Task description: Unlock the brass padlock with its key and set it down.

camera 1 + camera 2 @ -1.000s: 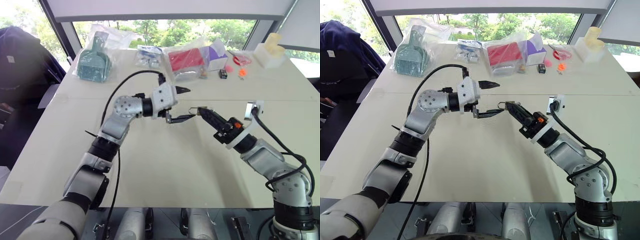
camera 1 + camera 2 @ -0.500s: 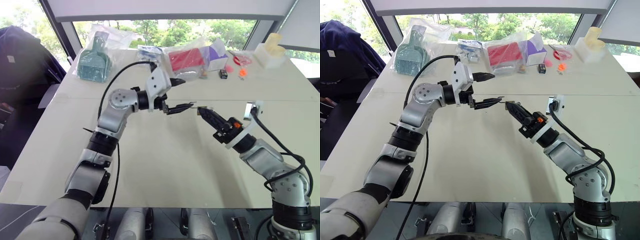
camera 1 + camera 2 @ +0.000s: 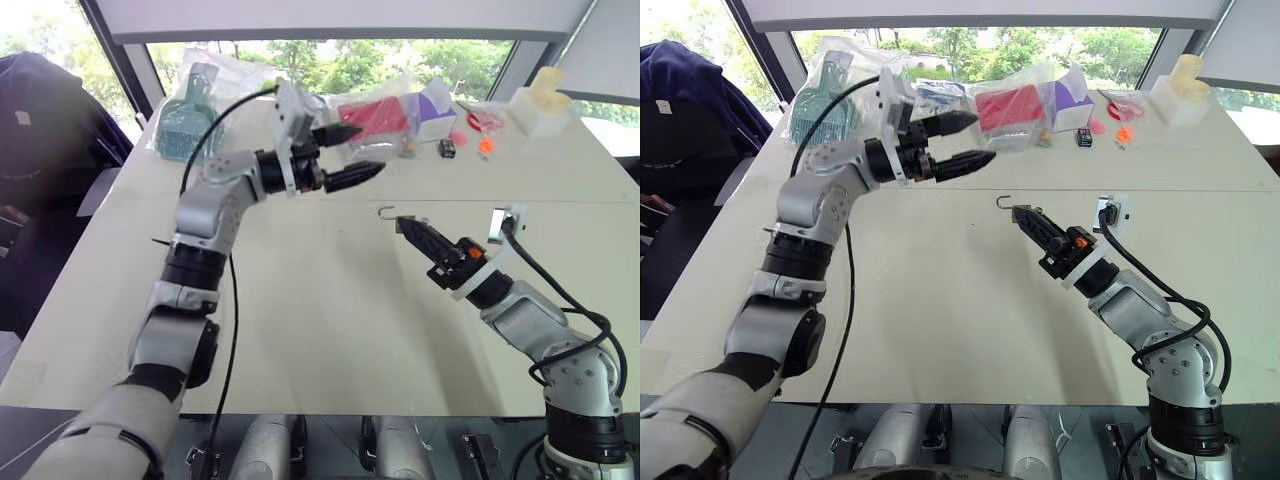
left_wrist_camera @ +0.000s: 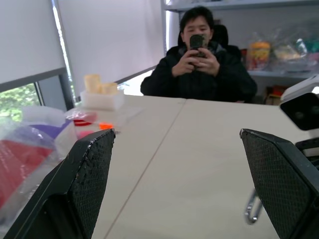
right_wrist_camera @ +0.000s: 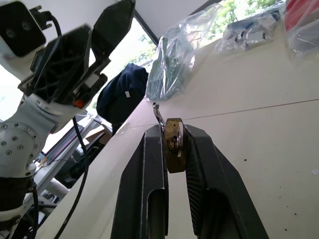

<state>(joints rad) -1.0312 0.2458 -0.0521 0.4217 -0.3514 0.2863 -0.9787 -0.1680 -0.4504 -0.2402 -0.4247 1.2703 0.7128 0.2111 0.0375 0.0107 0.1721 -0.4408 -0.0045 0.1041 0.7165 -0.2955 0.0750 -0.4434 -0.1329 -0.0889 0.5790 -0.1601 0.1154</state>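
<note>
Now padlock held aloft, shackle sprung.
Right gripper (image 3: 1022, 216) clenched on brass padlock (image 5: 174, 144); left gripper (image 3: 970, 141) spread, empty. Thin pinch: padlock may slip onto worktop (image 3: 940, 300).

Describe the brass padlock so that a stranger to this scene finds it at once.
Start at the white table and follow the right gripper, raised above its middle. Pinched at its fingertips is the brass padlock, its silvery shackle hooking past them; the packaged goods lie at the table's far edge.

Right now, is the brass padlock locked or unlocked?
Unlocked: the brass padlock sits clamped in the right gripper, its shackle swung out, one end hanging free.
</note>
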